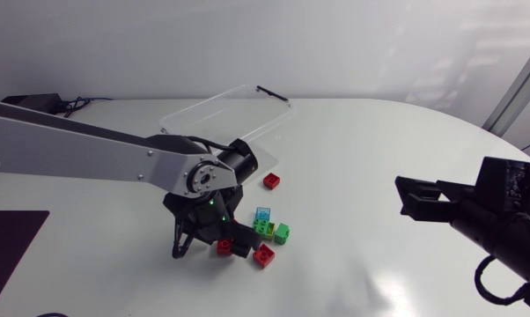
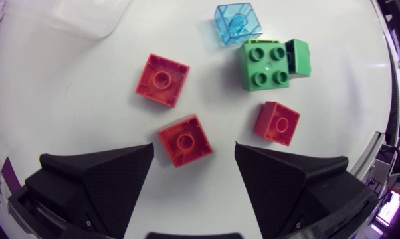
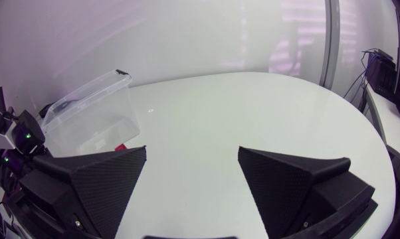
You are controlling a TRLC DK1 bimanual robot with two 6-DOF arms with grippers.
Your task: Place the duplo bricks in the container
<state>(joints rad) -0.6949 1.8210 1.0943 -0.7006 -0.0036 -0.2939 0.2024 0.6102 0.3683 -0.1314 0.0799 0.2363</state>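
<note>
Shows the pickup step for one red brick [image 2: 185, 140], flat on the counter [image 2: 67, 113] between the wide-spread fingers of the left hand [image 2: 193, 147], open and gripping nothing, neither finger touching the brick. Places the other bricks just ahead of that hand: a second red brick [image 2: 162, 79], a third red brick [image 2: 278, 123], a green brick [image 2: 266, 65] and, just beside it, a clear blue brick [image 2: 238, 22]. Sets the container [image 1: 234, 110], of clear plastic, well apart near the counter's far edge. Finds the right hand [image 3: 192, 159] likewise open and empty, off to the side. Calls next, by this reading, for a slight wrist turn to square the fingers with the skewed brick, a close on its sides, then a lift and carry to the container.
</note>
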